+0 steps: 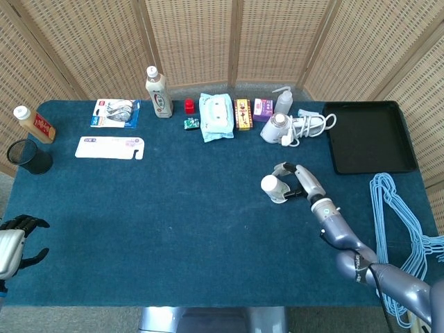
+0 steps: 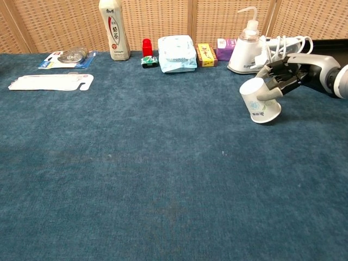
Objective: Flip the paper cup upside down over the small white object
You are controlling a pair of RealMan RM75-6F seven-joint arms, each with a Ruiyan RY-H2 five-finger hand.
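Observation:
The white paper cup [image 1: 272,186] [image 2: 260,102] is turned bottom-up and tilted, its mouth low against the blue table [image 1: 173,208] right of centre. My right hand [image 1: 303,182] [image 2: 284,75] grips it from the right side, fingers wrapped around its wall. The small white object does not show in either view; the cup's rim covers the spot. My left hand [image 1: 15,239] hangs off the table's front left corner, fingers apart and holding nothing.
A black tray [image 1: 364,135] lies at the back right, with blue hangers [image 1: 399,222] by the right edge. Behind the cup stand a steam iron [image 1: 281,128], a spray bottle [image 2: 247,41], small boxes, a wipes pack [image 1: 216,116] and a bottle [image 1: 159,92].

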